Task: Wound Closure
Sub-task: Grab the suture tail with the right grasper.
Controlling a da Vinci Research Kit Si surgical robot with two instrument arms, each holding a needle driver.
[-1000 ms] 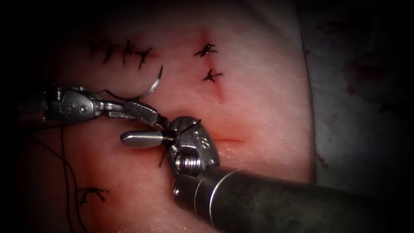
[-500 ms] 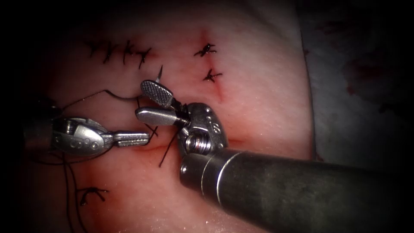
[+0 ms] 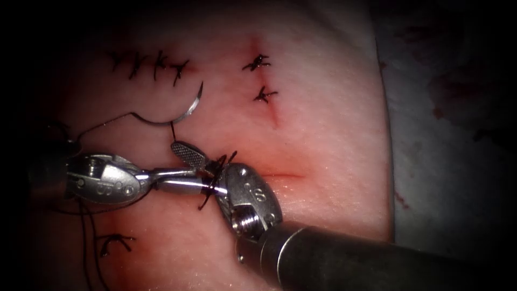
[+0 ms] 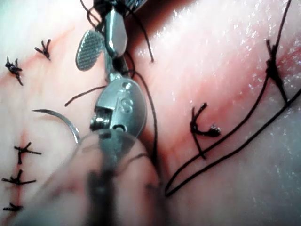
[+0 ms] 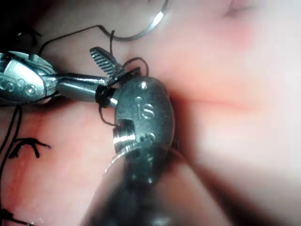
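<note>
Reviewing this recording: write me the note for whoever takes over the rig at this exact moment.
Left tool: jaws look shut, tip in the thread tangle; a grip on it cannot be confirmed.
Right tool: jaws open around the left tool's tip, holding nothing.
Needle: lying free on the tissue, not in it, held by neither tool.
Done: tied stitches along the top.
Left: the cut right of the tools shows no stitch.
</note>
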